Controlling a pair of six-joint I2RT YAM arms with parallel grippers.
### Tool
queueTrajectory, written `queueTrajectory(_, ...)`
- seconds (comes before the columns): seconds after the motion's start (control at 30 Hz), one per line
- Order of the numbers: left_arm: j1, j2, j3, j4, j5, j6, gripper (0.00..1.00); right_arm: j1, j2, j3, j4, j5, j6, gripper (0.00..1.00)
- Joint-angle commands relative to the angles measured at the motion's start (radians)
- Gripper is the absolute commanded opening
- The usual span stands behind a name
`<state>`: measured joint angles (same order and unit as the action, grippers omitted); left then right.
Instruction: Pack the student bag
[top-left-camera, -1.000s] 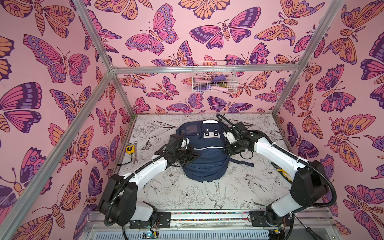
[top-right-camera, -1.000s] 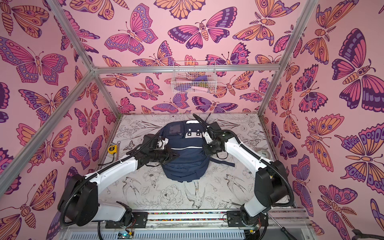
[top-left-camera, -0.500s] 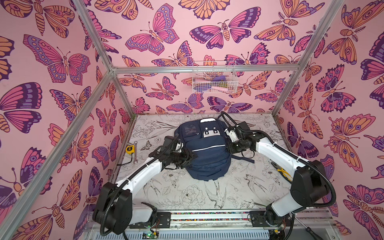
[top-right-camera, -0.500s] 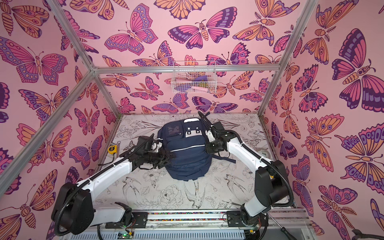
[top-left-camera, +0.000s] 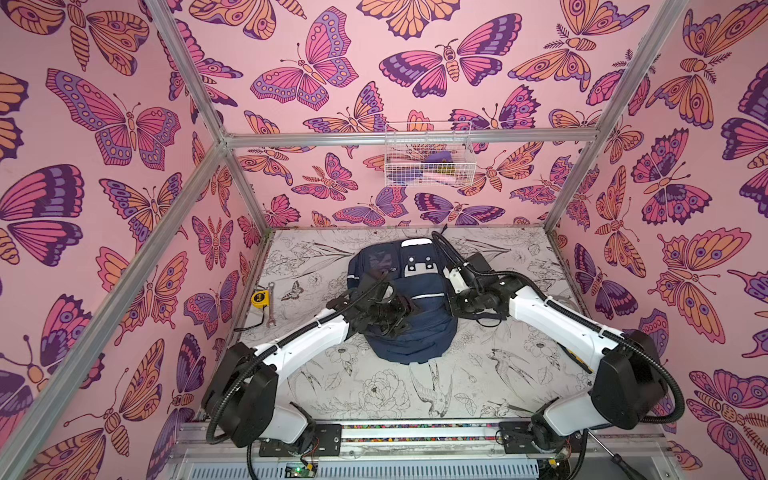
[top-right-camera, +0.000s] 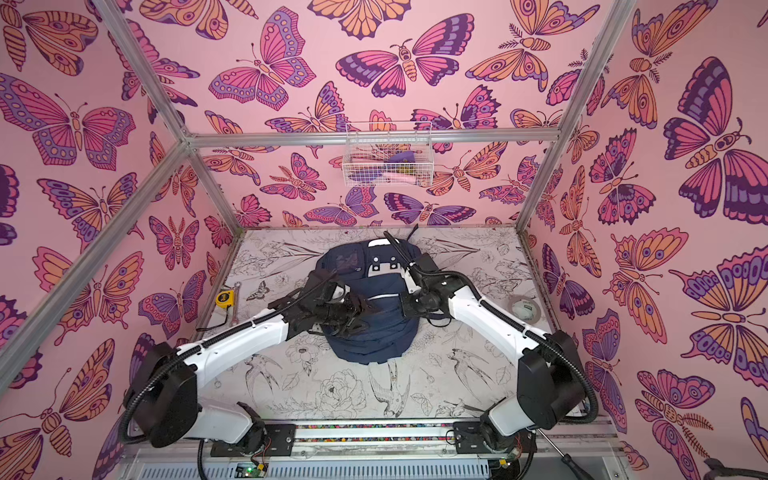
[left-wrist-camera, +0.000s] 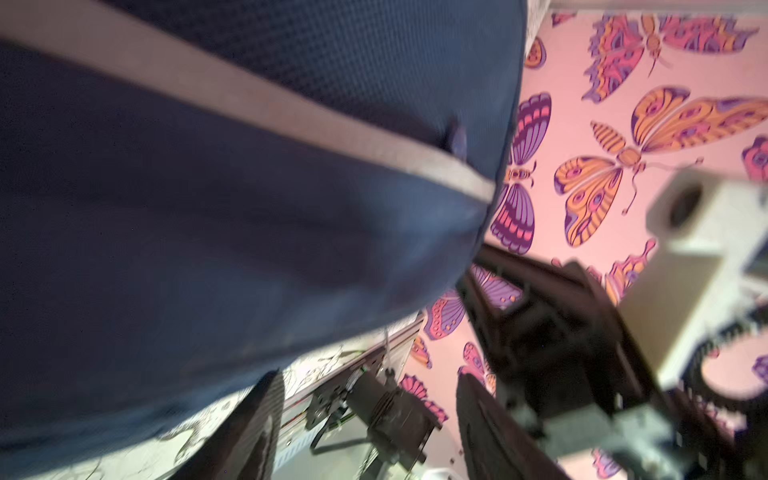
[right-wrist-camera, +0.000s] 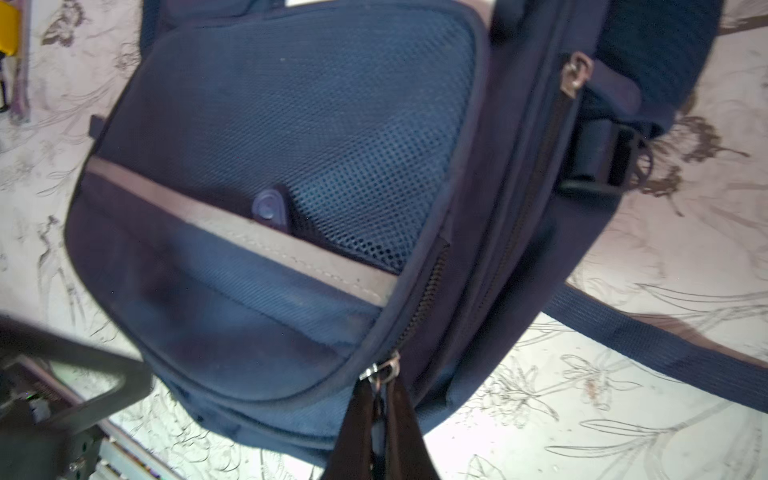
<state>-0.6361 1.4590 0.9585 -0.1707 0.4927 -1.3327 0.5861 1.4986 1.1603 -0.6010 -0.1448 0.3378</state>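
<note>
The right gripper (right-wrist-camera: 377, 399) is pressed together on the zipper pull (right-wrist-camera: 384, 370) of the student bag (right-wrist-camera: 291, 124). The bag lies directly ahead of its fingertips on the table (right-wrist-camera: 623, 415). The left gripper (left-wrist-camera: 368, 386) is spread and holds nothing, with the bag's front panel just beside its fingers.

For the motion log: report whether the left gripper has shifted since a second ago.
Yes. In both top views the left gripper has moved right, away from the yellow tape measure and farther over the student bag.
</note>
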Motion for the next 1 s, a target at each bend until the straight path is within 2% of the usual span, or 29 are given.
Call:
queueTrajectory(0.0,-0.002,0.038,0.025,0.062,-0.044,-0.087,0.66,0.033,-0.034,0.001,0.027,-0.047,0.026,0.0)
queueTrajectory(0.13,-0.002,0.084,0.063,0.075,-0.072,-0.087,0.54,0.052,-0.051,-0.009,0.022,-0.047,0.035,0.0)
queueTrajectory(0.23,-0.003,0.095,0.067,0.077,-0.09,-0.071,0.35,0.058,-0.067,-0.017,0.006,-0.035,0.034,0.0)
queueTrajectory(0.3,-0.001,0.089,0.054,0.071,-0.1,-0.057,0.28,0.059,-0.075,-0.014,-0.018,-0.017,0.017,0.0)
queueTrajectory(0.4,0.007,0.072,0.029,0.027,-0.107,-0.02,0.19,0.059,-0.088,-0.008,-0.07,0.054,-0.028,0.0)
queueTrajectory(0.5,0.024,0.041,-0.016,-0.012,-0.106,0.022,0.0,0.055,-0.088,0.003,-0.114,0.139,-0.076,0.0)
queueTrajectory(0.6,0.04,-0.001,-0.053,-0.068,-0.086,0.083,0.0,0.018,-0.073,0.024,-0.129,0.211,-0.131,0.0)
queueTrajectory(0.73,0.051,-0.079,-0.098,-0.161,-0.06,0.195,0.0,-0.08,-0.021,0.085,-0.136,0.17,-0.21,0.0)
queueTrajectory(0.83,0.072,-0.107,-0.118,-0.208,0.015,0.27,0.0,-0.116,0.05,0.149,-0.14,0.191,-0.259,0.0)
queueTrajectory(0.97,0.083,-0.122,-0.143,-0.219,0.09,0.317,0.0,-0.139,0.16,0.22,-0.123,0.19,-0.263,0.0)
